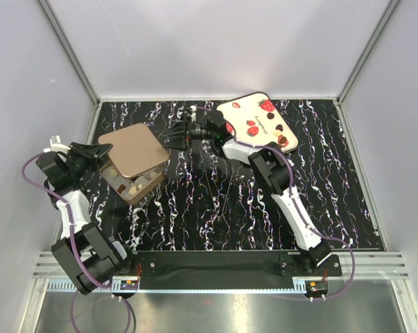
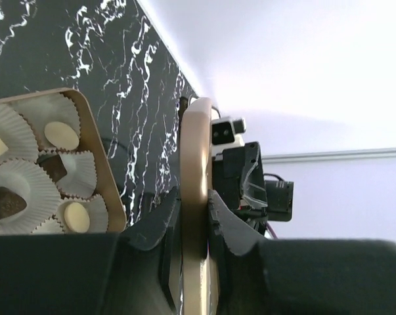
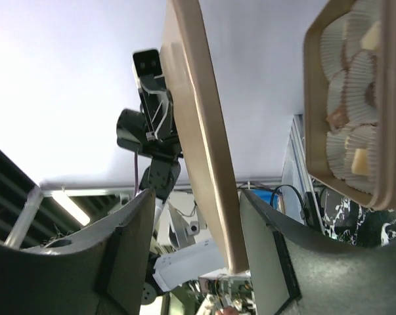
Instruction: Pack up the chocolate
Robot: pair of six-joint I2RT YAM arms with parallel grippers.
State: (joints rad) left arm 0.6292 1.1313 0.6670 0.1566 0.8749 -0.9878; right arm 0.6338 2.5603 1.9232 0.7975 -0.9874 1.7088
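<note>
Two grippers, one brown lid (image 1: 134, 148), one tan box (image 2: 102, 164) and one strawberry-printed tray (image 1: 247, 104) are on the black marbled table (image 1: 215, 201). At the box's left corner the left gripper (image 2: 193, 195) is clamped narrow on the lid's edge, both fingers (image 2: 168, 223) pressed flat against it, and holds it tilted above the box. The lid covers most of the box and leaves a strip along the near side open. In that strip the left wrist view shows five pieces of chocolate (image 2: 61, 136), each in a white pleated paper cup: two creamy white rounds, one pale piece cut off by the frame edge, and two dark brown ones (image 2: 6, 203). On the box's right the right gripper (image 3: 198, 197) stands well apart just short of the lid's far edge, gripping nothing. Farther right of the box, on the tray, lie at least two more small pieces (image 1: 283, 139), too small to tell their shape.
</note>
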